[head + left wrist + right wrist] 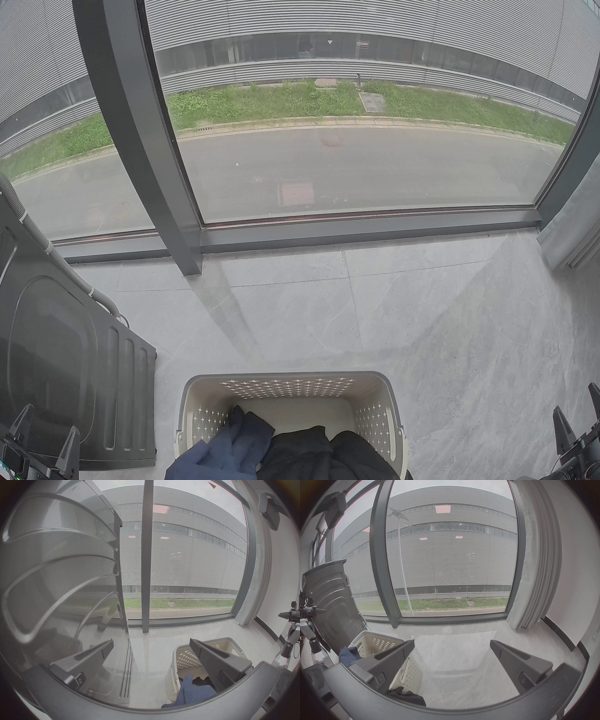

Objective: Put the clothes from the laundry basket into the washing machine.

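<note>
Head view: the white laundry basket (pixel 287 377) sits on the grey floor (pixel 437 325). The clothes are inside it, a blue cloth (pixel 231 447) on the robot's left side of the basket and a black cloth (pixel 319 456) touching it on the right side. The dark grey washing machine (pixel 69 375) stands just beside the basket on the left. The left gripper (pixel 50 422) is off to the left of the basket, in front of the machine. The right gripper (pixel 575 403) is well off to the right of the basket. A big window (pixel 350 125) is on the far side of the basket.

Left wrist view: the left gripper (pixel 150 644) has its two fingers spread wide apart, and there is nothing between them. The basket (pixel 181 658) is near, with the blue cloth (pixel 193 692) hanging over its rim. The washing machine (pixel 62 573) is on the other side of the gripper from the basket.

Right wrist view: the right gripper (pixel 451 645) is also spread wide and holds nothing. The basket (pixel 378 642) is near one finger, with the blue cloth (pixel 348 655) and black cloth (pixel 406 695) in it. The washing machine (pixel 334 605) stands right behind the basket. A curtain (pixel 534 573) hangs well apart from the basket.
</note>
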Available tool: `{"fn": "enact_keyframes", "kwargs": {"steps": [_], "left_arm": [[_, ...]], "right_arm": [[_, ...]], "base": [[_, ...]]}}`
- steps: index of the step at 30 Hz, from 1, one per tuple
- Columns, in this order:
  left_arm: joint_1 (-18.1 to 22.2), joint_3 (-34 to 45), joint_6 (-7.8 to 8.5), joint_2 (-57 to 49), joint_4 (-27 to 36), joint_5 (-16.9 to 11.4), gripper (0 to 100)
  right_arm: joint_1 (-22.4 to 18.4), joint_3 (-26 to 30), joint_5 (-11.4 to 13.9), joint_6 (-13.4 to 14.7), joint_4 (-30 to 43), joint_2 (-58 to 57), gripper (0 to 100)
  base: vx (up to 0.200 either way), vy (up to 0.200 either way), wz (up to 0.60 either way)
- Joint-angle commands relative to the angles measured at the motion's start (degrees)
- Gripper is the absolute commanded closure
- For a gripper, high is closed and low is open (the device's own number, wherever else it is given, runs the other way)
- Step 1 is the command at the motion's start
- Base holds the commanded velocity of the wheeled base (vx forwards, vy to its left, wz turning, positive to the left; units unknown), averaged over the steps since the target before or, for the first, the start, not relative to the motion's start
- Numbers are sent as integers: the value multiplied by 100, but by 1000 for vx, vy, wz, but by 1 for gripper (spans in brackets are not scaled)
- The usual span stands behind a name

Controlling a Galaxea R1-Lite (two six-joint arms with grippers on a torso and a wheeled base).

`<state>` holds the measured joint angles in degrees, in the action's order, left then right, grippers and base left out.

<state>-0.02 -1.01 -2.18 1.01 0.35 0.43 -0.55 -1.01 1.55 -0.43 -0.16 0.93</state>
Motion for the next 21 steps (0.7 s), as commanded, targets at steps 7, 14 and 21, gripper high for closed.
{"fn": "enact_keyframes", "kwargs": {"steps": [7, 14, 21], "left_arm": [[-6, 84, -2, -48, 0, 1, 0], [2, 84, -2, -57, 0, 1, 0], [-6, 84, -2, -57, 0, 1, 0]], "right_arm": [[2, 92, 3, -1, -2, -5, 0], [2, 92, 3, -1, -2, -5, 0], [2, 92, 3, -1, -2, -5, 0]], "base": [[0, 0, 0], [0, 0, 0], [0, 0, 0]]}}
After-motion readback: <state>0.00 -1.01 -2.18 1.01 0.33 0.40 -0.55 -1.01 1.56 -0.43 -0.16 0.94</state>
